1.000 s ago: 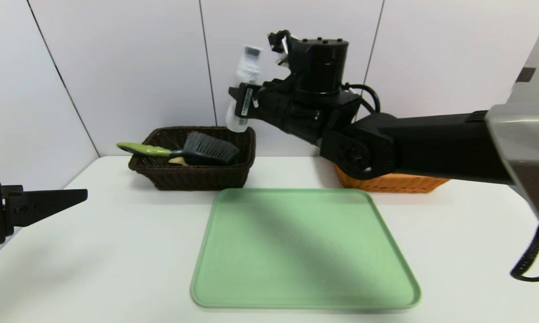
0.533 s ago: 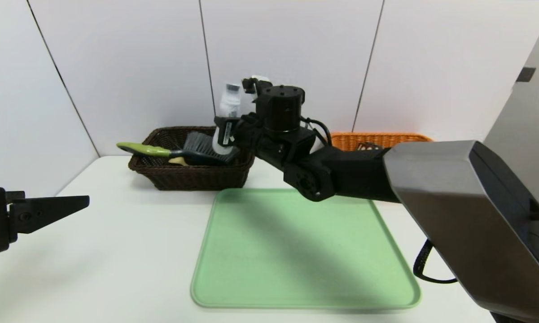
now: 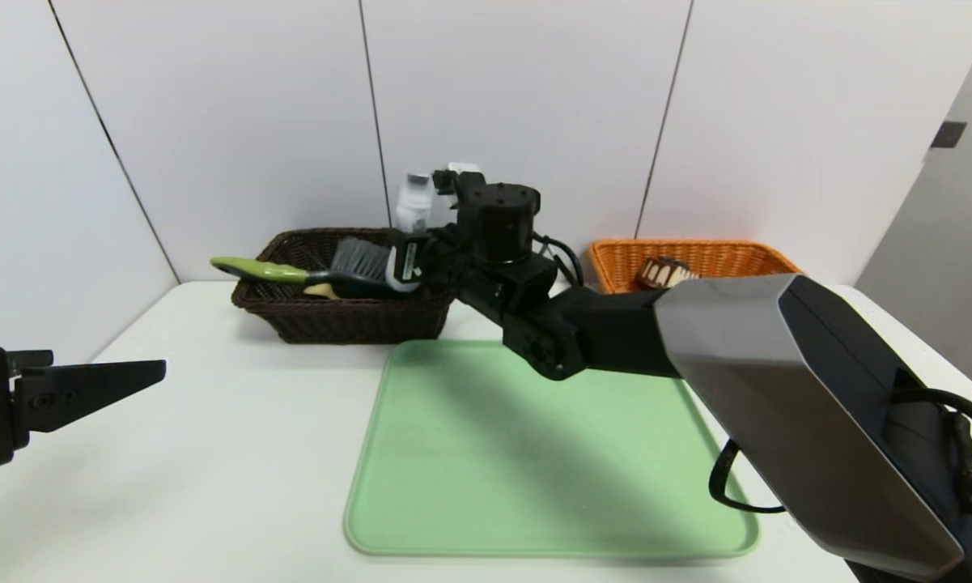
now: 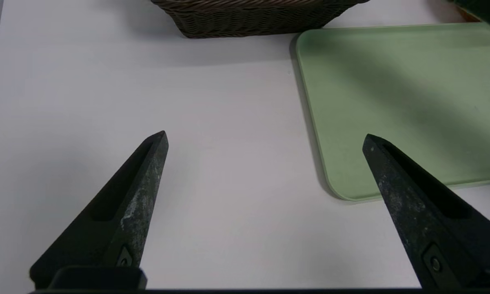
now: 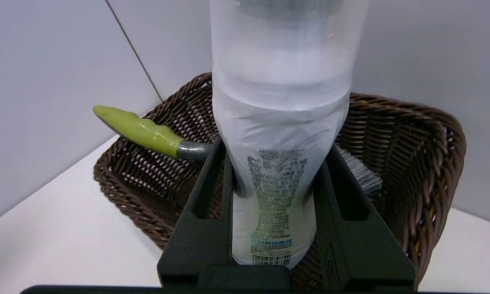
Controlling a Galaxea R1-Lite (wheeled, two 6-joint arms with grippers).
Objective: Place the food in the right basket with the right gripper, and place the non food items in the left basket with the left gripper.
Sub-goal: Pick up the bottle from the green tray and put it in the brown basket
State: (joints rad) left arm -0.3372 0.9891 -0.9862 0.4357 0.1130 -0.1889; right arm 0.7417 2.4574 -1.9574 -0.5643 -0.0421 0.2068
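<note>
Left basket: the dark brown basket (image 3: pixel 348 312) stands at the far edge of the desk (image 3: pixel 235 453), toward its far left corner.
In it: the brush (image 3: pixel 356 263) lies across it, green handle poking out over the left rim; a bit of the yellow spoon (image 3: pixel 321 290) shows under the brush.
Right basket: the orange basket (image 3: pixel 696 257) stands at the far edge, right of the middle; the chocolate cake wedge (image 3: pixel 665 271) shows inside, the rest hidden by the arm.
Tray: the green tray (image 3: pixel 534 453) lies bare at the middle of the desk, toward the near edge.
White bottle: the bottle (image 5: pixel 283 134) is upright over the right end of the dark basket, its lower part below the rim line.
Right gripper: the right gripper (image 5: pixel 275 204) reaches level across the tray's far edge, its jaws clamped on the bottle's narrow waist.
Left gripper: the left gripper (image 4: pixel 265 141) hangs over the desk's left edge, jaws spread wide, holding nothing.
</note>
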